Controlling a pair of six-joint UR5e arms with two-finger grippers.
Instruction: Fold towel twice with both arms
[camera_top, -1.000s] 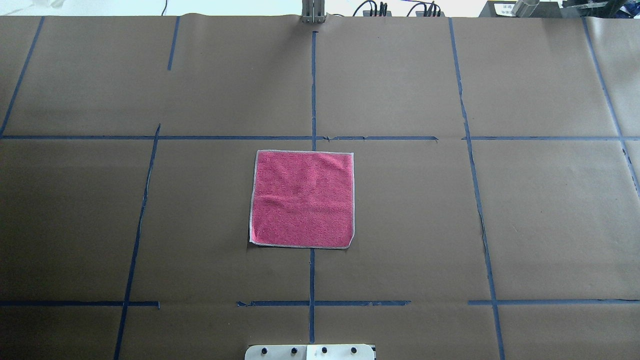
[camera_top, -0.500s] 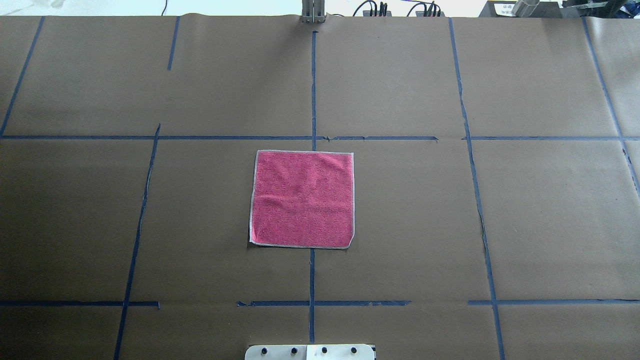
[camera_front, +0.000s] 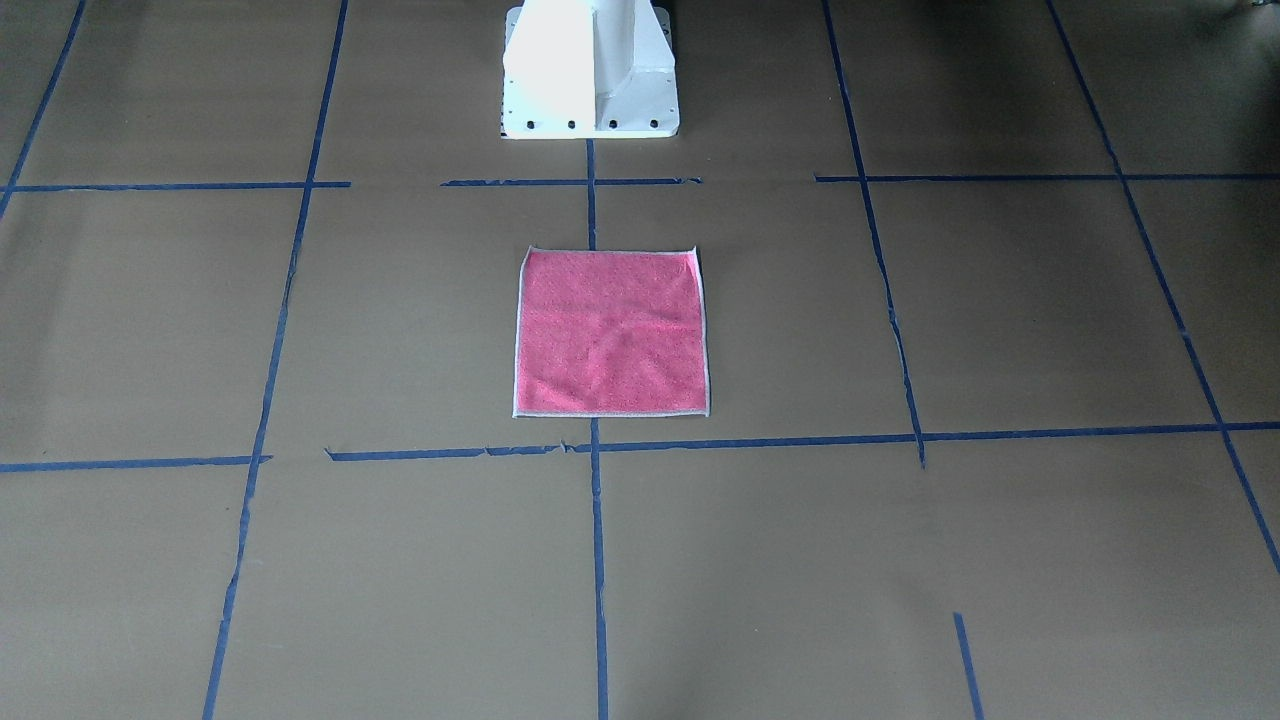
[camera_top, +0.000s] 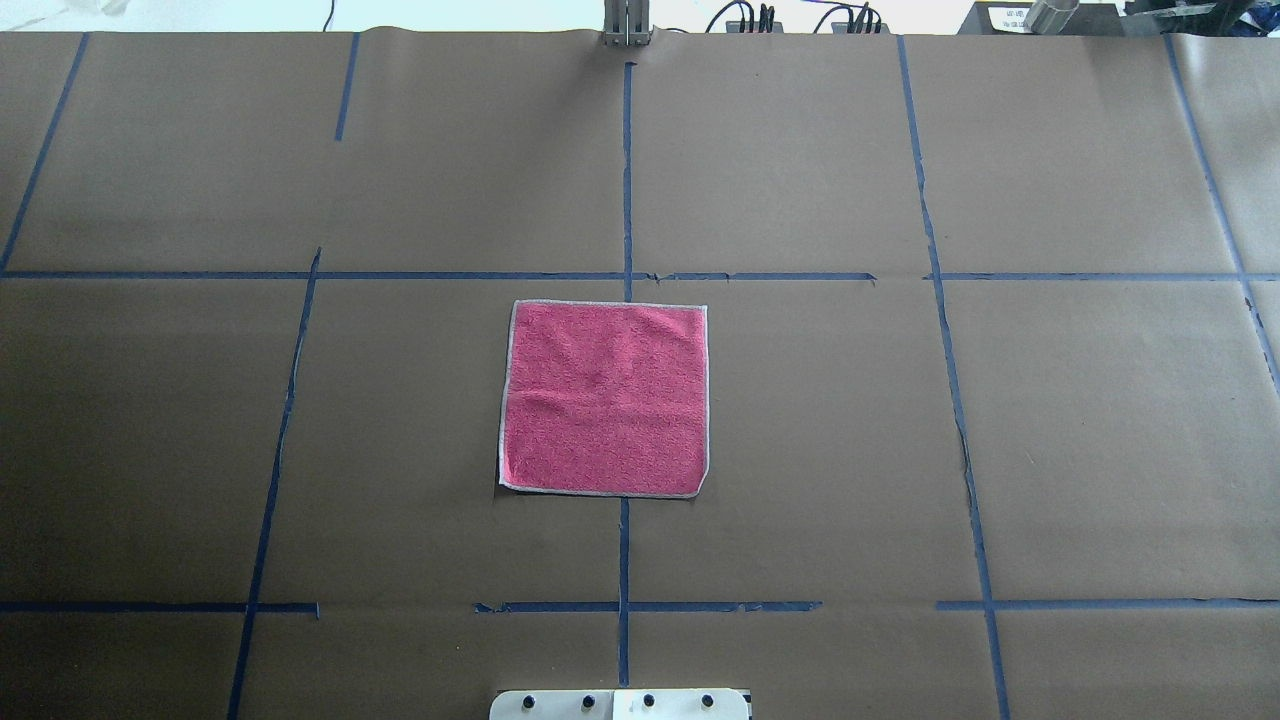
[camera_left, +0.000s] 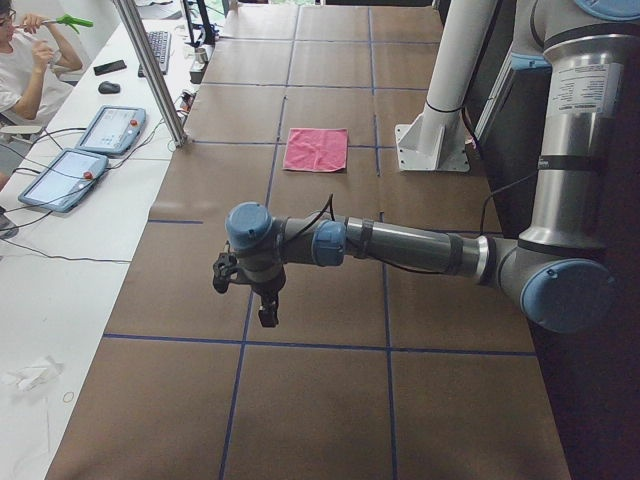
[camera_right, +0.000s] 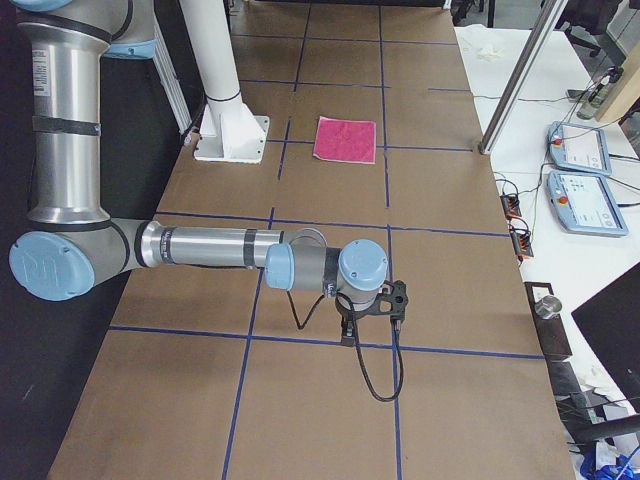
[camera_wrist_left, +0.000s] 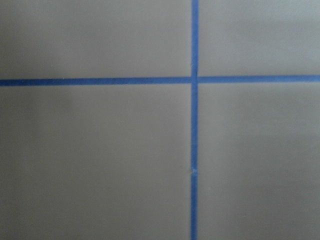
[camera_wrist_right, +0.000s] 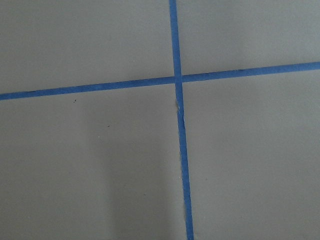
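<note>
in the middle of the table, just in front of the white base, the towel lies flat and unfolded. it's pink side up w/ pale edging all round, sitting across the centre blue tape line. there's a soft wrinkle across it but no fold, so the task looks not yet started.

both arms are well apart from it: the left arm reaches low over the table's left end and the right arm over the right end. the left claw and right claw show only in the side views, and both are open (wrist cams show just paper and crossing tape, no fingers).

risks from here, imo:
- the cloth lies tight on the paper, so a claw coming down on a corner may pinch paper along w/ it, or slip off the edging and grab nothing.
- if the two arms don't lift and carry matching corners at the same pace, the cloth will skew and the edges won't line up.
- it's a small cloth for two arms, so they could crowd each other.
</note>
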